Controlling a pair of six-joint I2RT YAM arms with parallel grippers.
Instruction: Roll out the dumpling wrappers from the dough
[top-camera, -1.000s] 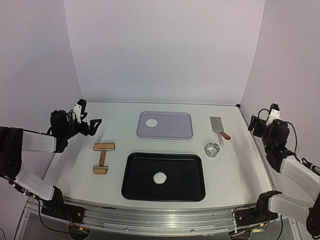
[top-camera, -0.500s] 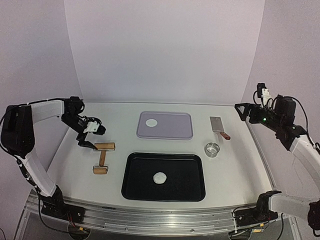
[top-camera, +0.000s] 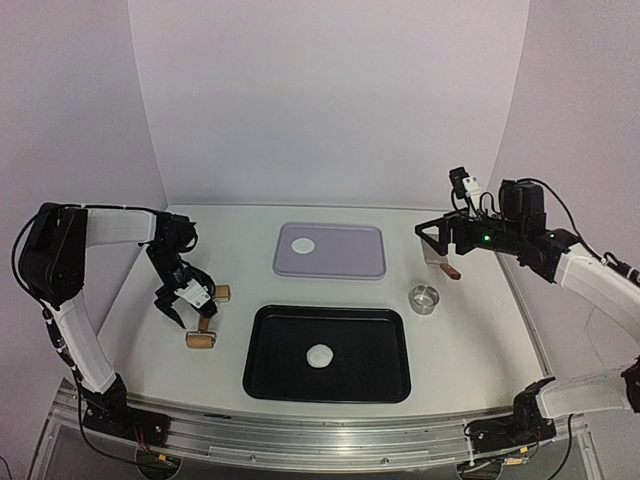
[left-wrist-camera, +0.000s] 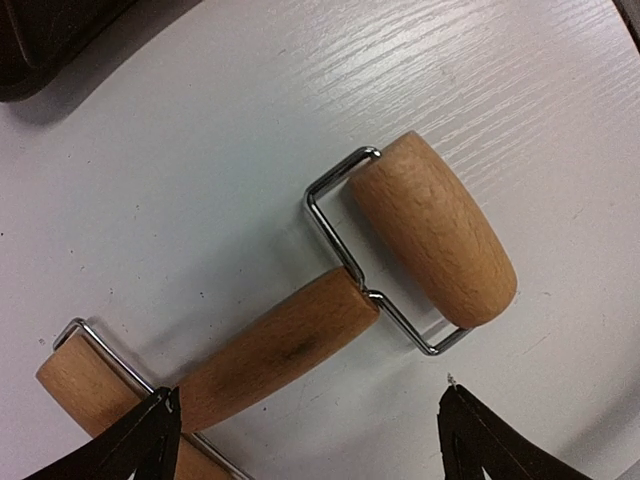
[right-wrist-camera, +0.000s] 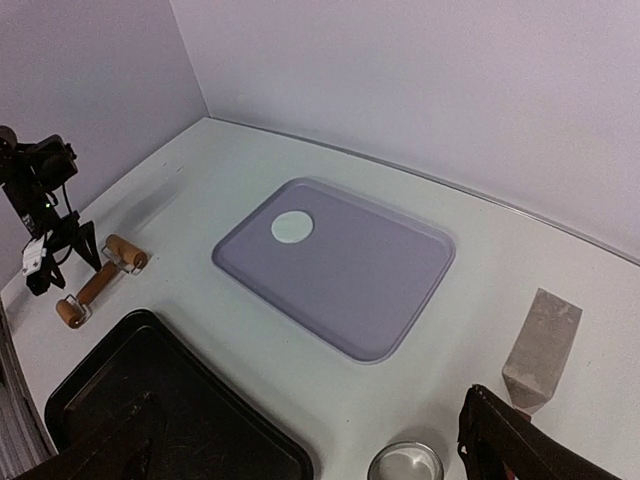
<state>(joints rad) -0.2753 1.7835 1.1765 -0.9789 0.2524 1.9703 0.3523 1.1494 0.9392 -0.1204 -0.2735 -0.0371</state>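
Observation:
One dumpling wrapper (top-camera: 303, 245), a flat white disc, lies at the far left of the grey tray (top-camera: 350, 262); it also shows in the right wrist view (right-wrist-camera: 292, 226). A small white dough piece (top-camera: 320, 354) sits in the black tray (top-camera: 380, 375). The wooden roller (top-camera: 202, 338) lies left of the black tray. My left gripper (top-camera: 188, 306) is open just above it; in the left wrist view the gripper (left-wrist-camera: 305, 440) straddles the roller's handle (left-wrist-camera: 275, 350), not touching. My right gripper (top-camera: 435, 235) is open and empty, in the air above the scraper (top-camera: 440, 255).
A small steel ring (top-camera: 425, 298) stands right of the black tray, also in the right wrist view (right-wrist-camera: 405, 465). The steel scraper (right-wrist-camera: 543, 345) lies right of the grey tray (right-wrist-camera: 380, 290). The roller (right-wrist-camera: 100, 283) and black tray (right-wrist-camera: 150, 400) show at the left of that view.
My left gripper swung in from the left edge and came down over the roller. My right arm swung in from the right edge to above the scraper. The objects have not moved.

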